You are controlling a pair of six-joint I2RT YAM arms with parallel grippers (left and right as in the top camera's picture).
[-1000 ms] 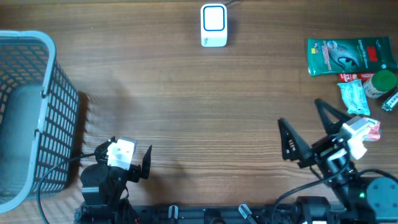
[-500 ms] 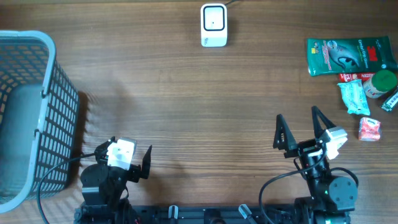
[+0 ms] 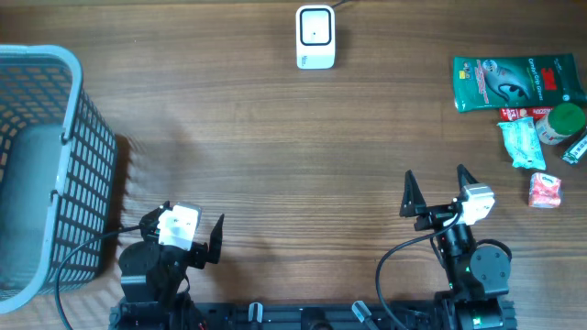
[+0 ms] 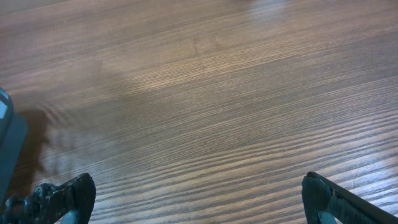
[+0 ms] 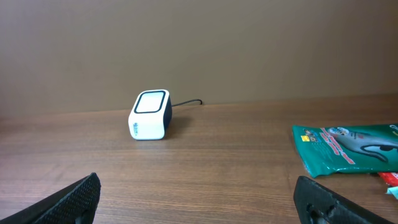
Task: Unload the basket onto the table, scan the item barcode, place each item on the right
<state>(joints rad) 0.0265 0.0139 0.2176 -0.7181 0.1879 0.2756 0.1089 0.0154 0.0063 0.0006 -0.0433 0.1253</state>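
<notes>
Your items lie in a cluster at the far right of the table (image 3: 275,147). The green packet (image 3: 516,83) lies flat at the back. Just in front of it are the small blue packet (image 3: 521,144) and the green-lidded jar (image 3: 561,122), side by side and close together. The red and white box (image 3: 545,190) sits a little nearer the arms, apart from the others. Something dark pokes in at the right edge beside the jar, too cut off for you to identify.

Your scanner (image 3: 315,37) stands at the back of the table near the middle, well apart from the items, with its cable (image 5: 186,103) running off behind it. From the right wrist you see it straight ahead and to the left, with the green packet at the right.

Your right gripper (image 3: 437,188) is near the front edge, to the left of the red and white box and not touching it. Its fingers are spread wide and hold nothing.

Your left gripper (image 4: 196,199) is at the front left, over bare wood, also released and holding nothing. The basket (image 3: 41,165) stands just to its left, against the table's left edge.
</notes>
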